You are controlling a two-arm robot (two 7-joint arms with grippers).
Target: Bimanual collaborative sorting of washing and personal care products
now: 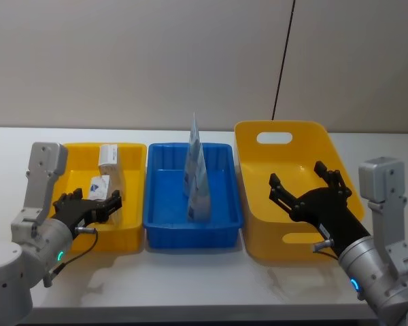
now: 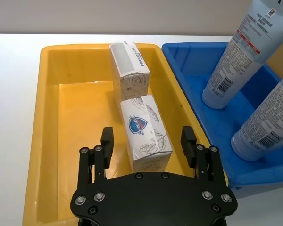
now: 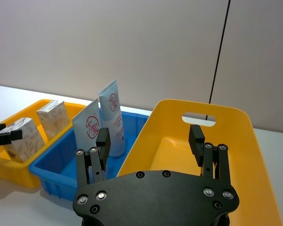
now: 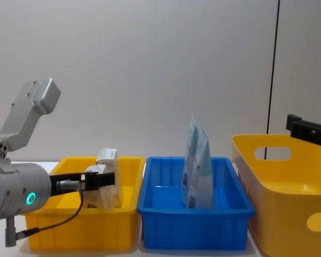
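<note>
Two whitish cartons with grey leaf print lie in the small yellow tray (image 1: 132,153): the near carton (image 2: 148,134) and the far carton (image 2: 129,66). My left gripper (image 2: 147,139) is open, its fingers standing either side of the near carton without touching it. In the head view the left gripper (image 1: 95,207) is over that tray's front part. Two pale-blue-and-white squeeze tubes stand upright in the blue tray (image 1: 160,224). My right gripper (image 1: 306,190) hangs open over the large yellow basket (image 1: 258,244) with nothing between its fingers.
The three containers stand side by side on a white table (image 1: 190,278), close to one another. A grey wall rises behind them, and a black cable (image 1: 283,61) runs down it above the basket.
</note>
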